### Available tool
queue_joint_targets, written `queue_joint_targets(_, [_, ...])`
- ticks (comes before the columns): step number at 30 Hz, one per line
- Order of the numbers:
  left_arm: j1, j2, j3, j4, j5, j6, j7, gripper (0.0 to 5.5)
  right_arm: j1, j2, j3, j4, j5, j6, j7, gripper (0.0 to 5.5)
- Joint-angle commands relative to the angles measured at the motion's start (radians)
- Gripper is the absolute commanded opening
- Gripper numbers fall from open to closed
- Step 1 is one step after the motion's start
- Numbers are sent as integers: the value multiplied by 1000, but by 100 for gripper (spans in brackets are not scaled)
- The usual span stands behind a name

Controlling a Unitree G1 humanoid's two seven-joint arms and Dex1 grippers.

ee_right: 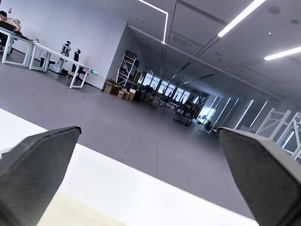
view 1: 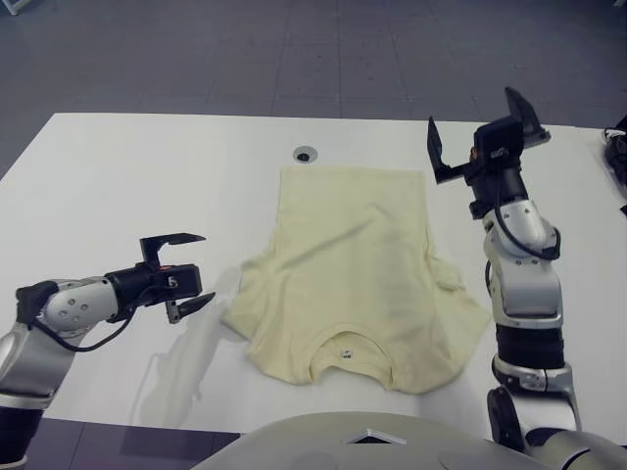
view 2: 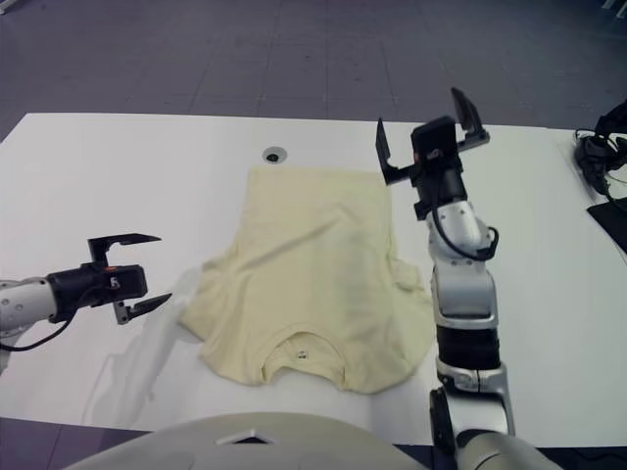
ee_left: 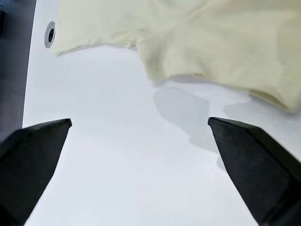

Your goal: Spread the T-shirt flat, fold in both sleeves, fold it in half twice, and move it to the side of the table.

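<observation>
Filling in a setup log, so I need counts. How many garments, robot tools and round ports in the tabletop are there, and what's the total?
Garments: 1, the T-shirt
Tools: 2, the left tool and the right tool, both open and empty
Round ports: 1, the round port just beyond the shirt's hem
Total: 4

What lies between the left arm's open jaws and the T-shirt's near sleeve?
Bare white tabletop with a faint shadow on it, seen plainly in the left wrist view. The left jaws stand open, short of the T-shirt and apart from it.

Round grommet (view 1: pixel 306 154), black cables (view 2: pixel 600 152)
</observation>
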Motion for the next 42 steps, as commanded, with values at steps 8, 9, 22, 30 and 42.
queue_joint_targets(8, [104, 19, -82, -8, 61, -91, -62, 540, 28, 21, 11, 13, -14, -12, -10, 538])
queue_joint_targets(9, [109, 15, -94, -4, 76, -98, -57, 540, 26, 22, 14, 15, -15, -15, -9, 538])
queue_joint_targets(22, [65, -20, -203, 50, 139, -162, 7, 315, 37, 19, 22, 14, -26, -27, -10, 540])
queue_joint_targets(30, [65, 1, -210, 54, 129, -170, 8, 166, 36, 17, 25, 11, -27, -26, -7, 540])
queue_joint_targets(42, [53, 11, -208, 68, 113, -181, -3, 3, 38, 22, 31, -8, -28, -21, -7, 540])
